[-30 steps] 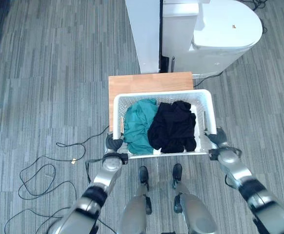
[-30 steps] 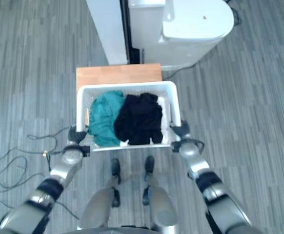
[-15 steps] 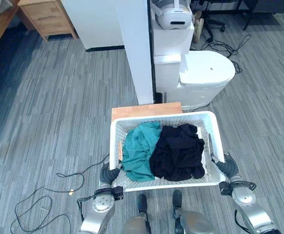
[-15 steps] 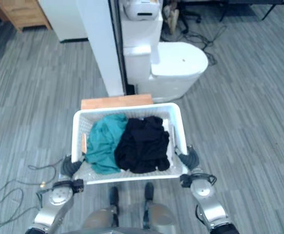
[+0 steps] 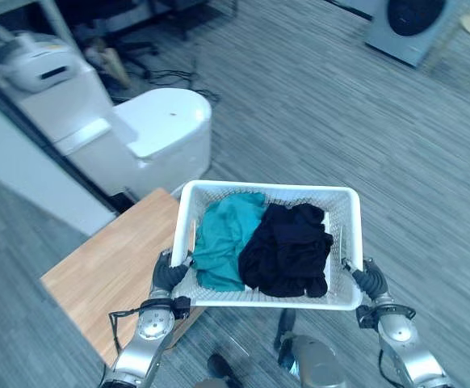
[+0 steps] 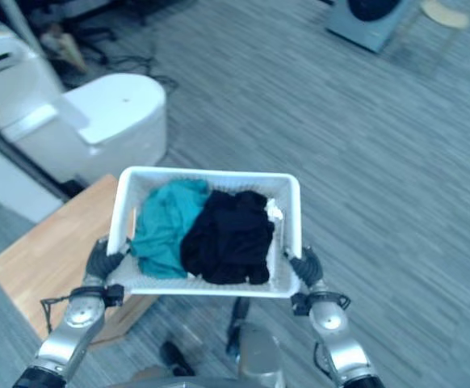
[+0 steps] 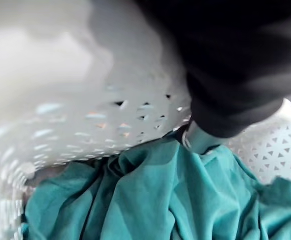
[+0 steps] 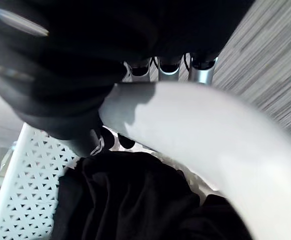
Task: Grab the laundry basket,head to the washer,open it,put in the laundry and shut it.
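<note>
At lower left, you see the left hand [image 5: 169, 275] curled round the rim of the white perforated plastic laundry basket [image 5: 346, 242], held at frame centre with teal cloth [image 5: 223, 238] and black cloth [image 5: 287, 250]; the right hand [image 5: 367, 281] grips its right rim.

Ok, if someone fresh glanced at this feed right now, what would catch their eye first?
The white laundry basket held up at centre, left hand and right hand gripping its ends. Inside, a teal garment lies beside a black one. Beneath its left end sits a wooden platform, with a white toilet behind.
</note>
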